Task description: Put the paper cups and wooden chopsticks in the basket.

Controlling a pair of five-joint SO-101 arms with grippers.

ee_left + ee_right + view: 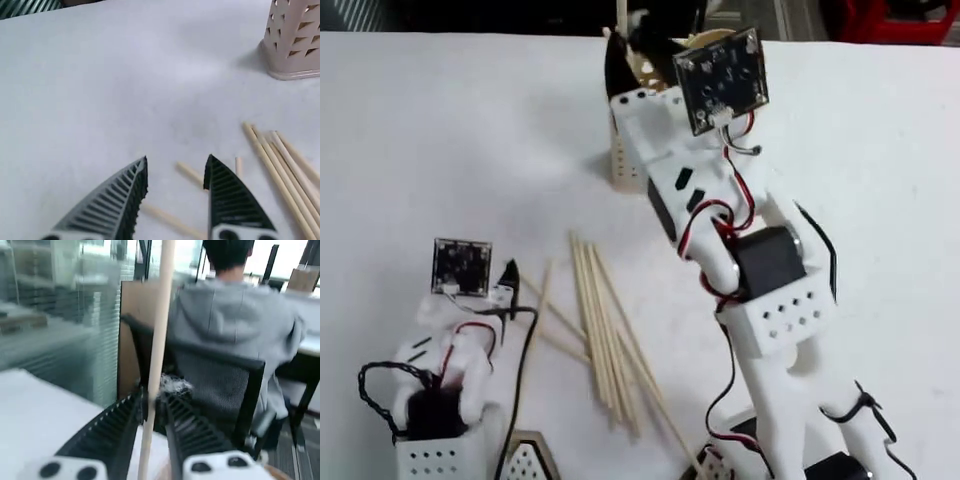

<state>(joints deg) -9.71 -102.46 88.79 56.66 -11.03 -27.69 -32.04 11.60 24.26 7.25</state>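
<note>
In the high view, the left gripper (176,165) sits at the lower left of the frame, low over the table (440,130), with its fingers apart. Loose wooden chopsticks (605,330) lie flat on the table at lower centre, just right of that gripper. Most are bundled side by side and a few are splayed outward. The basket (623,160) stands upright at upper centre, well apart from the bundle. At the basket's upper rim in the frame, the right gripper (152,400) has its fingers clamped on a single chopstick (161,315), held upright.

White arms (775,400), black motors (770,262), red-black cables (718,216)
</note>
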